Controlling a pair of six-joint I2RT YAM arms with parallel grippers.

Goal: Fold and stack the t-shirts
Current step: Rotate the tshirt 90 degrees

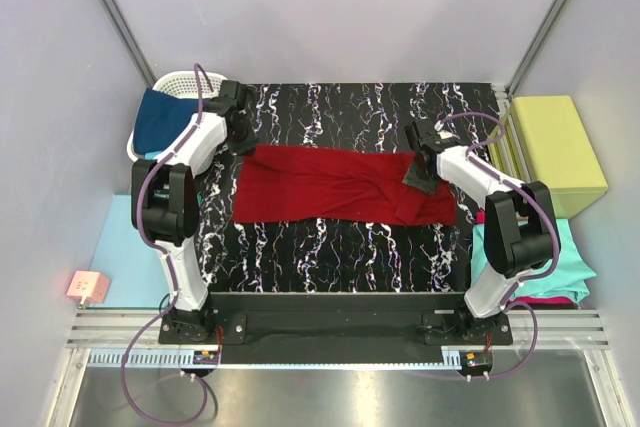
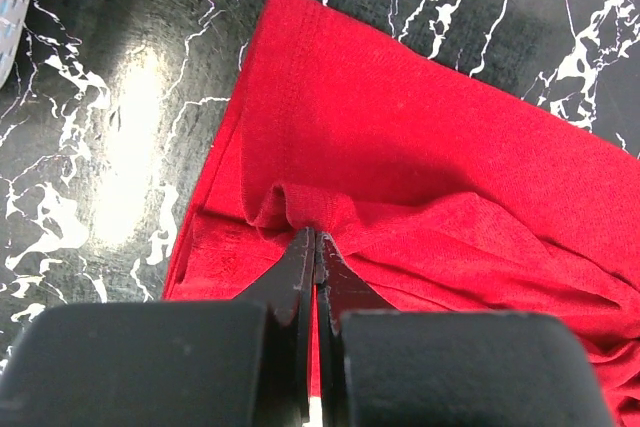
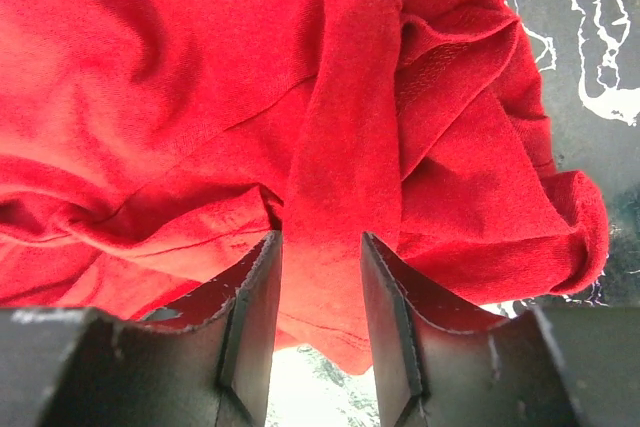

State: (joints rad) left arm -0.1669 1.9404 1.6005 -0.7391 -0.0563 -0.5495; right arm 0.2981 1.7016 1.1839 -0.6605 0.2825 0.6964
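1. The left fingers (image 2: 285,272) fill the foot of the left wrist view. They are pressed together, with a pucker of the dark red t-shirt (image 2: 400,127) pinched at their tips.
2. The right fingers (image 3: 255,307) stand apart. A folded band of the same shirt (image 3: 150,97) runs down between them toward 6 o'clock, not clamped.
3. From above, the dark red t-shirt (image 1: 330,182) lies in a long, loosely folded strip across the middle of the black marbled surface (image 1: 340,247), running from 9 to 3 o'clock.
4. The left fingers are at the shirt's 10 o'clock corner and the right fingers at its 2 o'clock end.
5. At 10 o'clock of the surface a white basket (image 1: 178,80) holds a navy blue t-shirt (image 1: 160,117).
6. At 2 o'clock sits a yellow-green box (image 1: 558,152).
7. At 4 o'clock a teal t-shirt (image 1: 570,257) lies on a magenta t-shirt (image 1: 545,299).
8. A pale-blue sheet (image 1: 115,247) lies at 8 o'clock.
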